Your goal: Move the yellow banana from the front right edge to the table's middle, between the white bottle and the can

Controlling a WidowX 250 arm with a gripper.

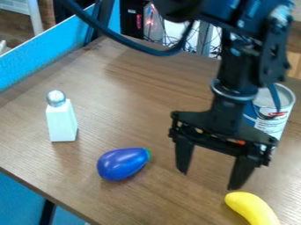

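Black arm (244, 26) in from top edge, right of centre, and wrist section (232, 70) runs downward, pale ring (232, 93) round it. Gripper (209, 180) hangs at right, fingers (184, 156) spread wide, tips pointing down, crossbar slanting down to picture's right. And there's dark cable (156, 52), sagging in loop beside arm!

Glossy smooth blue plastic-looking eggplant (122, 165); smooth yellow banana (253, 208); matt white shaker (61, 123), shiny metallic cap (56, 98); wood-grain tabletop (117, 114).
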